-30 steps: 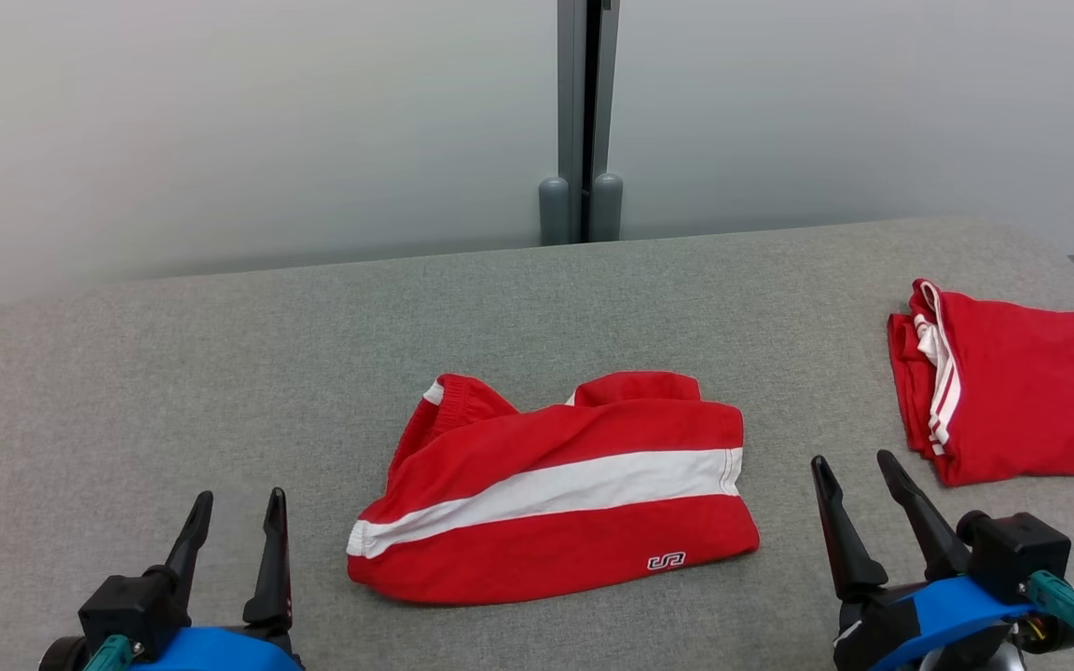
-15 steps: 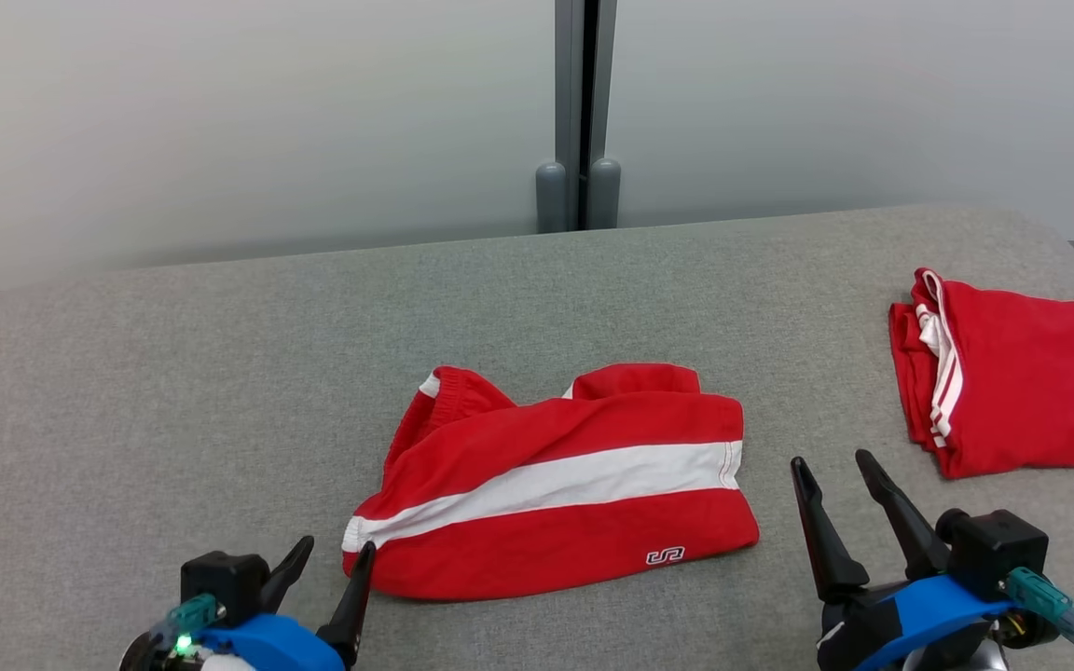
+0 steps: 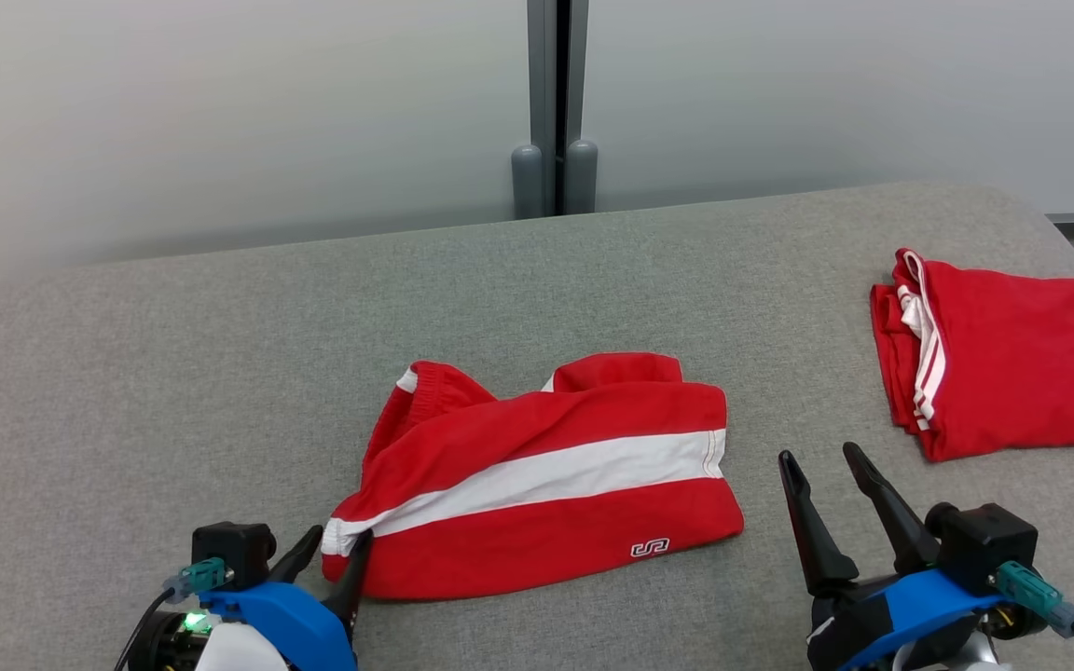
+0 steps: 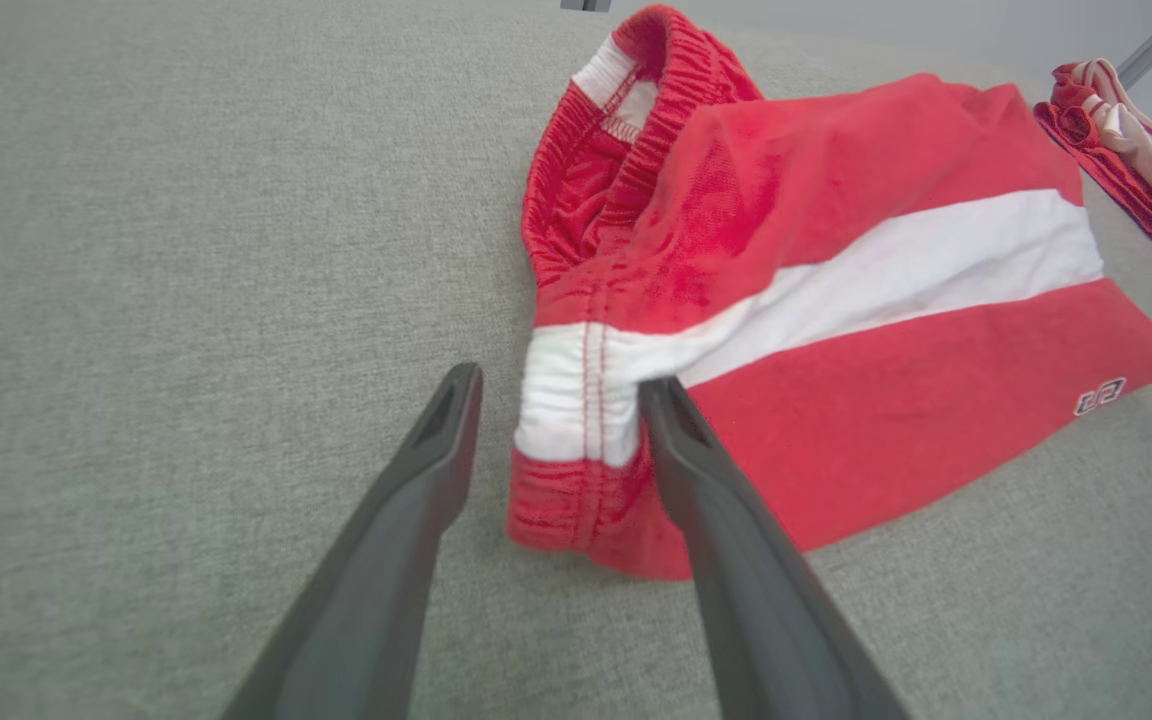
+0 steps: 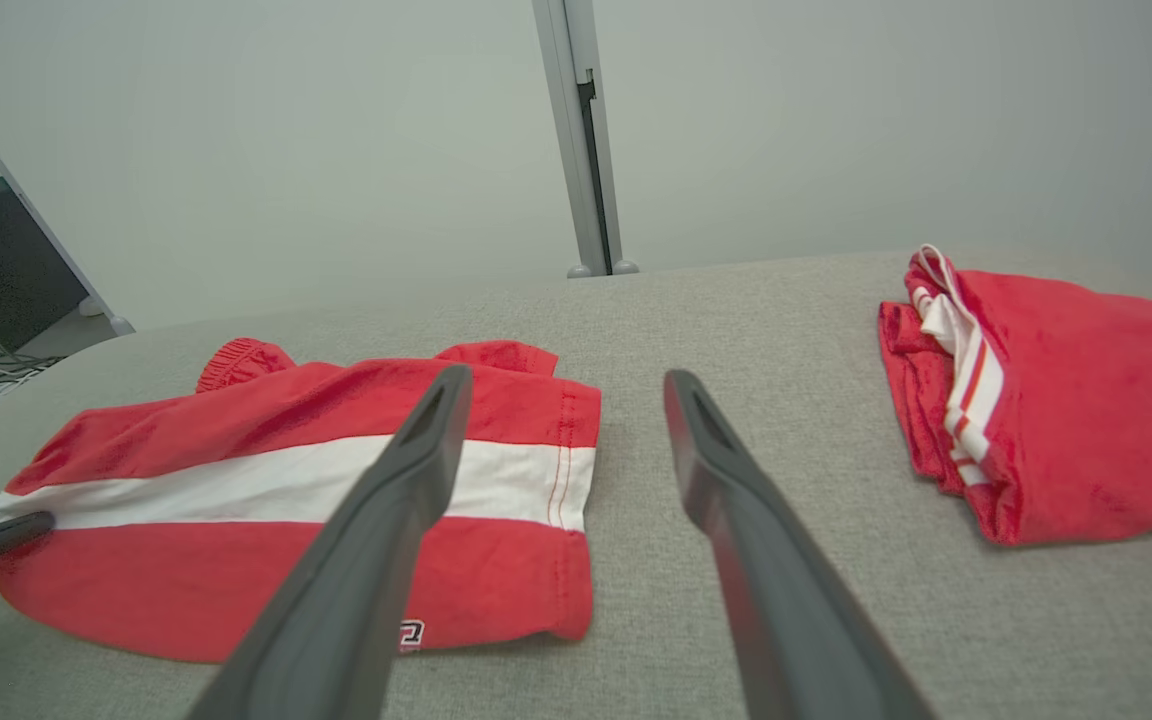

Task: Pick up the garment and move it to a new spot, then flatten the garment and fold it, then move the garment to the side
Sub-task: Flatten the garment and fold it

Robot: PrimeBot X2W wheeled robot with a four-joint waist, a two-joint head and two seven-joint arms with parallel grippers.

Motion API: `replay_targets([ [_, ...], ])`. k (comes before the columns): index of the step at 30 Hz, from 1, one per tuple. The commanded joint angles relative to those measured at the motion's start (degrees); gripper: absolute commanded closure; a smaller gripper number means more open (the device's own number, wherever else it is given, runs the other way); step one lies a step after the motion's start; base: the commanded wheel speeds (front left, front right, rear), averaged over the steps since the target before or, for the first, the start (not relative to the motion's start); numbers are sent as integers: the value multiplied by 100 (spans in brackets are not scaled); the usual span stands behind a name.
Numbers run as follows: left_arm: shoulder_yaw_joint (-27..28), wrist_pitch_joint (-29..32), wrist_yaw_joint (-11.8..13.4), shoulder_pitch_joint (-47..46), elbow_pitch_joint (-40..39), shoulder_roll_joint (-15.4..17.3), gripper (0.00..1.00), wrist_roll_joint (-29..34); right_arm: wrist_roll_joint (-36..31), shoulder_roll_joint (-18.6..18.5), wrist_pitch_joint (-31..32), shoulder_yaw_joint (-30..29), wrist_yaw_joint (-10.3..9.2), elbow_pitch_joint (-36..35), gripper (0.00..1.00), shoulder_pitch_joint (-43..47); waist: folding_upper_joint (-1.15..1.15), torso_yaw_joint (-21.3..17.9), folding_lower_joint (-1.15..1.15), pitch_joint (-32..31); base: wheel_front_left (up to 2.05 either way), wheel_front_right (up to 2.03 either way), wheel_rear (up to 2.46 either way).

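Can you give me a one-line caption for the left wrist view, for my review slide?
Open-jawed left gripper straddles the white-striped corner of the red shorts on the grey table.

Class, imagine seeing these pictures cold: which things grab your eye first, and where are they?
Red shorts with a broad white stripe lie in the middle of the grey table. A second red garment sits folded at the far right. The left gripper, jaws open, straddles the shorts' near-left corner.

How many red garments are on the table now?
2. White-striped red shorts lie at the centre of the table, a corner between the fingers of the left gripper; a folded red garment sits near the table's right edge. None looks hidden.
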Motion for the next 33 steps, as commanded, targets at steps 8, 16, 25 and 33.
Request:
replay_targets([
  [8,-30,-367,-70,-183,70,38,100,13,-10,-5,-37,-36,3,5,0,-88,0,28,0,71,0,0,0],
  [16,111,-760,155,193,-354,119,100,-3,166,-3,876,1,3,430,0,-359,0,151,0,153,0,0,0],
  [25,78,-703,220,253,-504,85,100,-68,691,-6,1674,188,3,1475,0,-1126,0,287,0,277,0,0,0],
  [33,50,-711,202,117,-398,30,100,-119,856,-4,1631,678,3,2278,0,-1694,0,282,0,365,0,0,0],
])
